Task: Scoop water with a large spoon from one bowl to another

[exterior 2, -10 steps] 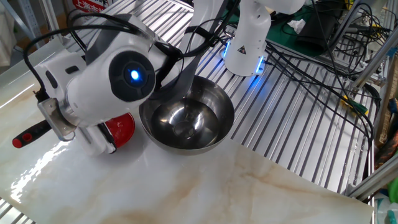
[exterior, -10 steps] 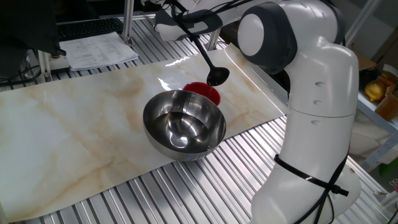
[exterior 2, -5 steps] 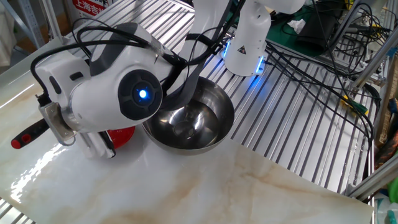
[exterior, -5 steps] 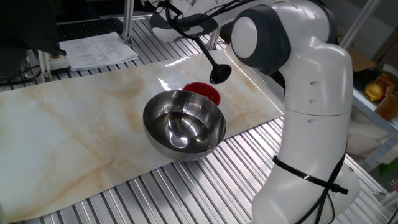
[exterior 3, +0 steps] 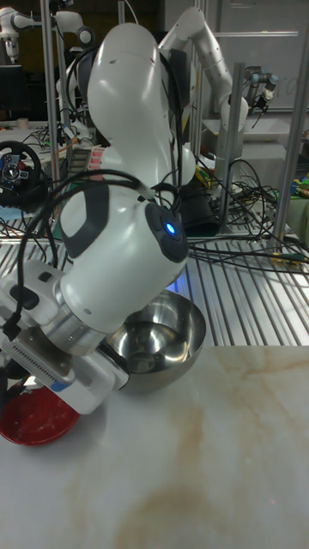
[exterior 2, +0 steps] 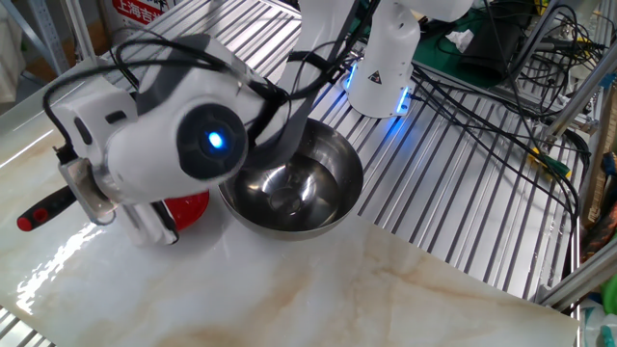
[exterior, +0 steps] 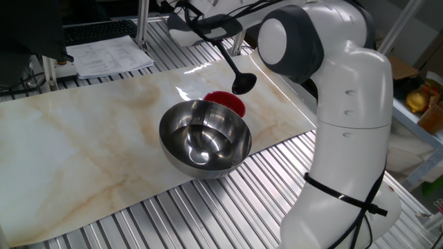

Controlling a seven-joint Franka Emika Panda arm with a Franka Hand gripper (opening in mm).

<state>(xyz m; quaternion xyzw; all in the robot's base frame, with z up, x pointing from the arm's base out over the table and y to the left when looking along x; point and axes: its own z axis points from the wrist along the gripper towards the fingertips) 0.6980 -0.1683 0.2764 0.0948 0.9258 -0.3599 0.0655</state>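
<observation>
My gripper is high at the back of the table, shut on the thin handle of the black large spoon. Its round scoop hangs just above the far rim of the small red bowl, clear of it. What the scoop holds cannot be seen. The big steel bowl stands in front of the red one, touching or nearly touching it, with shiny water in its bottom. In the other fixed view my arm hides most of the red bowl beside the steel bowl. The tall fixed view shows the steel bowl and the red bowl.
The bowls stand on a marble-patterned sheet over a slatted metal table. My arm's white base column rises right of the bowls. Papers lie at the back left. Cables run across the slats.
My arm's upper joints have shifted slightly left. The scoop lifted a touch, then settled, and still hangs over the red bowl. The bowls have not moved.
</observation>
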